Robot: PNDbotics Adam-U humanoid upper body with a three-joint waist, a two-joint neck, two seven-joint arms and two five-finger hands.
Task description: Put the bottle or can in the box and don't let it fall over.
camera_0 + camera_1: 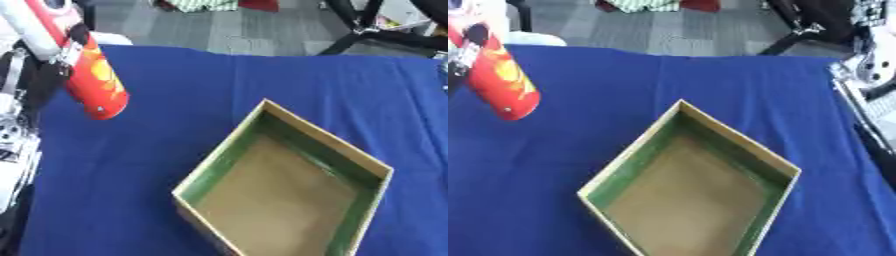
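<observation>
Gripping the tilted red can (94, 80), left hand (48, 22) curls round its top.

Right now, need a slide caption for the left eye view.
Left hand holds a red can tilted above the blue table, left of the empty cardboard box.

Table covered by a deep blue cloth (175, 90). One open, shallow cardboard box with green inner walls and brown floor (289, 200) rests directly on the cloth, turned corner-on, toward the near right side.
</observation>
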